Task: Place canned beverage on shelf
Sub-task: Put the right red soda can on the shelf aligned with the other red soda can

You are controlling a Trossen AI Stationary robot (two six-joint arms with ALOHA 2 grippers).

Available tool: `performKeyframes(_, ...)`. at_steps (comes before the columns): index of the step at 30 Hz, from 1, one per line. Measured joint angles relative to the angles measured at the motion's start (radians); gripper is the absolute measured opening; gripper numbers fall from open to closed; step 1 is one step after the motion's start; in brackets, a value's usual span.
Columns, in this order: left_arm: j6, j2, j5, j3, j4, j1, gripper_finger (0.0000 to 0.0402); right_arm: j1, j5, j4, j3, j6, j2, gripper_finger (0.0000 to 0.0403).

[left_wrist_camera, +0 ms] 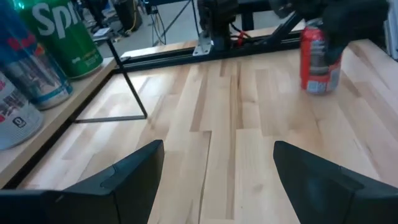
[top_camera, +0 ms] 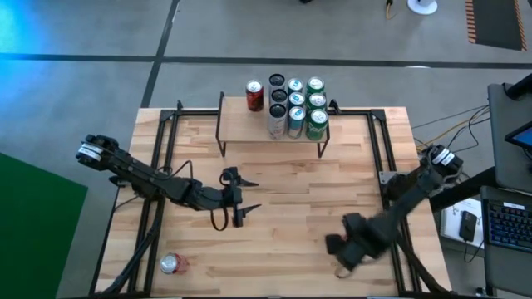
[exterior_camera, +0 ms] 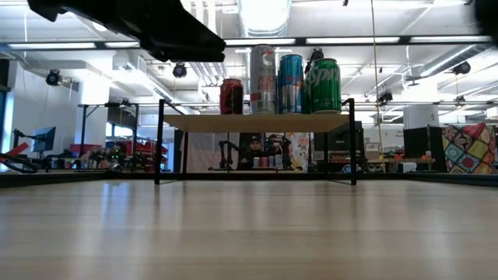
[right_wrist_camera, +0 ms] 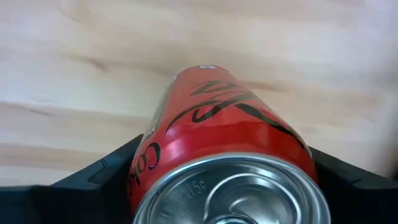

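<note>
Jaws of the right gripper [right_wrist_camera: 224,186] clamp a red Coke can [right_wrist_camera: 227,149]; left gripper [left_wrist_camera: 214,168] jaws gape near Sprite can [left_wrist_camera: 62,34].

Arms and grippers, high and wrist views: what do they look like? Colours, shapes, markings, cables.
Both arms are dark, slim and jointed. The left arm has a white band near its base, and a black cable loops below the left gripper. The right arm also shows a white band by its base. The right gripper is black too. Left fingers are matte black, broad and wedge-shaped.

Floor [top_camera: 349,37]: grey concrete, crossed by dark lines.
Ceiling: white, with long strip lights [exterior_camera: 342,40].
Far benches [exterior_camera: 70,159]: crowded with equipment.
Keyboard [top_camera: 509,223]: beside the counter.
</note>
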Motion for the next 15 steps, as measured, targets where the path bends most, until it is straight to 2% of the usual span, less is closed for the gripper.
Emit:
performKeyframes(5, 0.006, -0.001, -0.009, -0.017, 0.011, -0.045, 0.0288, -0.165, 0.012, 0.037, -0.002, -0.173, 0.000, 0.0303)
performKeyframes(8, 0.012, -0.018, -0.059, -0.044, 0.030, -0.076, 0.0288, -0.243, 0.015, 0.037, 0.002, -0.262, 0.000, 0.0312)
performKeyframes(12, 0.018, -0.073, -0.166, -0.101, 0.030, -0.097, 0.0288, -0.310, 0.018, 0.039, 0.002, -0.342, 0.002, 0.0325)
performKeyframes(15, 0.005, -0.139, -0.182, -0.147, 0.033, -0.098, 0.0288, -0.335, 0.019, 0.070, 0.003, -0.375, 0.015, 0.0328)
